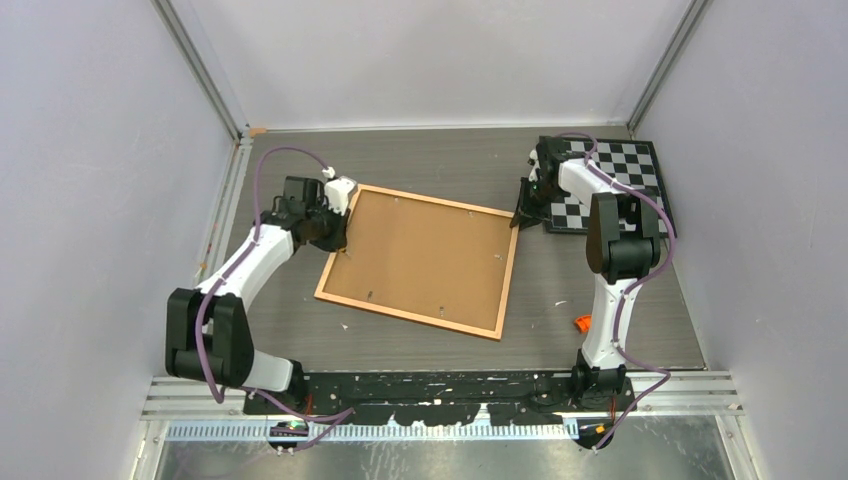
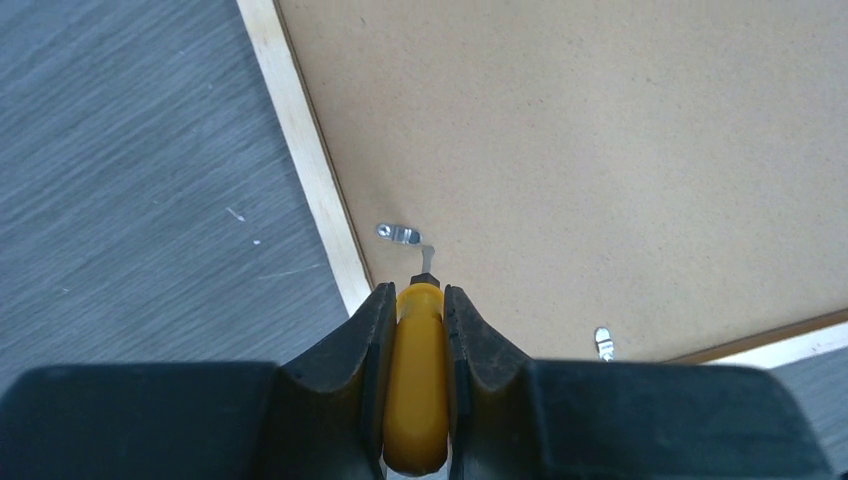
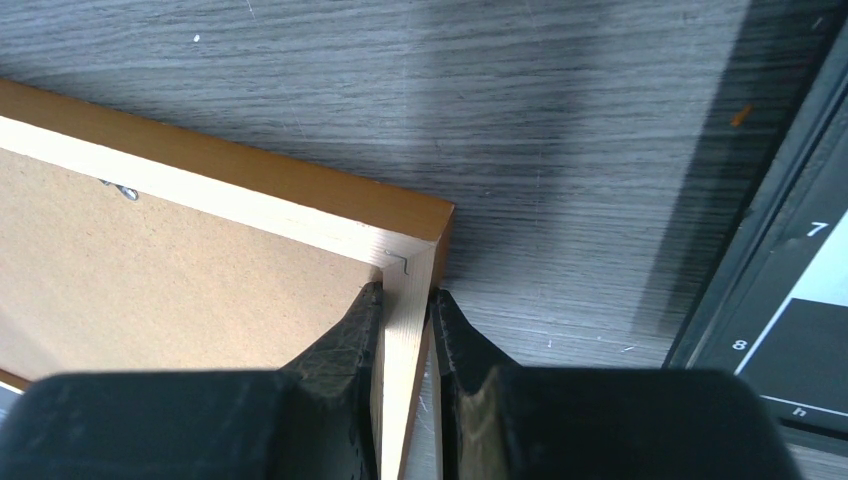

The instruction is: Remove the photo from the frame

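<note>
Item: frame, face down mid-table, fibreboard back up, lying askew. 
Left edge: left gripper clamped on yellow-handled tool, tip at clip just inside the border. 
Far-right corner: right gripper pinching the border, checkerboard near. 
Table shows all round.

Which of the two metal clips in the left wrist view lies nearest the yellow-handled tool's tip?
The clip by the frame's pale side rail, just ahead of the tool; the other clip sits farther right.
</note>
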